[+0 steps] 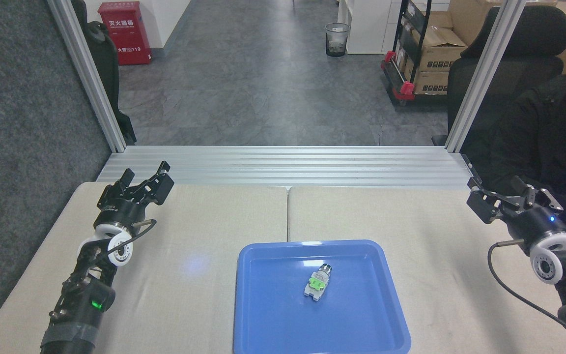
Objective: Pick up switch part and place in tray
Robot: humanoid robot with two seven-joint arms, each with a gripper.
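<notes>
The switch part (318, 283), pale grey-white with a green clip and a dark round end, lies inside the blue tray (263, 314) near its middle, free of both grippers. My left gripper (145, 181) hangs open over the table's far left corner, far from the tray. At the table's right edge my right gripper (501, 194) is open and holds nothing, well to the right of the tray.
A person in a black jacket (543, 147) sits close beyond the right edge, next to my right arm. A keyboard was there in earlier frames; my arm hides it now. Aluminium frame posts (89, 78) rise at the table's far corners.
</notes>
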